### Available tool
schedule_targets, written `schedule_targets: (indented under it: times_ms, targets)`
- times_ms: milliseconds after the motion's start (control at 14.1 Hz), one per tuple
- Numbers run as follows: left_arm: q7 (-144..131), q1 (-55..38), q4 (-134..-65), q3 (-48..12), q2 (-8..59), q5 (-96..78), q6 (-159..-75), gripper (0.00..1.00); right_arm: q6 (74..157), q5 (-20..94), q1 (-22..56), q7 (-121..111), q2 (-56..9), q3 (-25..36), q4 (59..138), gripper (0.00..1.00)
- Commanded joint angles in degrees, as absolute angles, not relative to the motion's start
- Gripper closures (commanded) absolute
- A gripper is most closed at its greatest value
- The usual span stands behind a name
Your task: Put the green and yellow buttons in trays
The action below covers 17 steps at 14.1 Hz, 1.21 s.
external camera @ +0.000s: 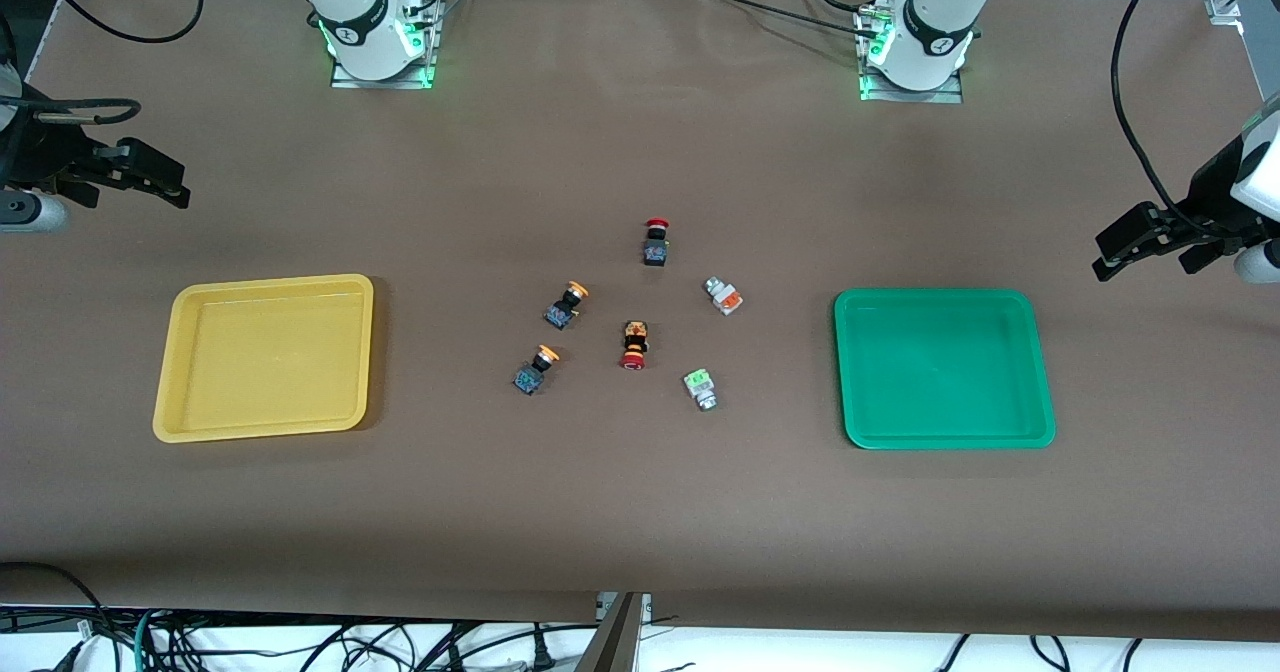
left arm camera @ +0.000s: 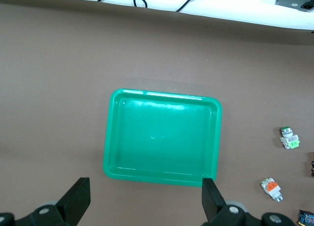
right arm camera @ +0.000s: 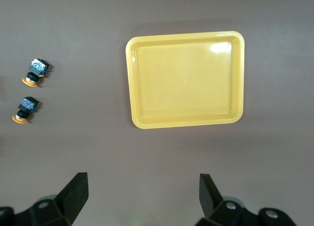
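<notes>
Two yellow-capped buttons on dark bodies (external camera: 566, 305) (external camera: 535, 370) lie mid-table. They also show in the right wrist view (right arm camera: 35, 70) (right arm camera: 24, 109). A white-silver button marked orange (external camera: 724, 296) (left arm camera: 271, 187) and one marked green (external camera: 700, 388) (left arm camera: 289, 137) lie nearer the green tray (external camera: 945, 422) (left arm camera: 162, 137). The yellow tray (external camera: 265, 392) (right arm camera: 186, 78) lies toward the right arm's end. Both trays hold nothing. My left gripper (external camera: 1125, 247) (left arm camera: 145, 186) hangs open and empty by the green tray. My right gripper (external camera: 165, 180) (right arm camera: 142, 184) hangs open and empty by the yellow tray.
A red-capped button on a black body (external camera: 655, 242) and a red-capped button with an orange-black body (external camera: 634, 344) lie among the others. Cables run along the table's edges.
</notes>
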State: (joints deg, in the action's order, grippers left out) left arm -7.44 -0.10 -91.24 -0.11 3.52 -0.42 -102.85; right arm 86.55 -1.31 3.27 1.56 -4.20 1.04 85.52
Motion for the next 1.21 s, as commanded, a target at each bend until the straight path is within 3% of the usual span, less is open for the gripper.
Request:
schedule_targets:
  times_ms: [0,569,711,924,1138]
  targets:
    - [-6.94,0.18,-89.3,-0.26,4.39,-0.88,-101.6,0.0,86.57,-1.49,2.99,1.41,-4.31,0.88,84.99,0.0]
    - [-6.86,0.18,-89.3,-0.26,4.39,-0.88,-101.6,0.0,86.92,-1.41,3.16,1.23,-5.45,0.7,84.99,0.0]
    - [-6.94,0.18,-89.3,-0.26,4.39,-0.88,-101.6,0.0,86.75,-1.41,3.08,1.23,-10.7,0.7,84.99,0.0]
    - [-6.94,0.18,-89.3,-0.26,4.39,-0.88,-101.6,0.0,88.32,-1.41,2.99,1.75,-12.65,0.79,84.99,0.0]
    - [-6.94,0.18,-89.3,-0.26,4.39,-0.79,-101.6,0.0,97.18,0.43,5.09,7.0,-18.18,0.35,84.99,0.0]
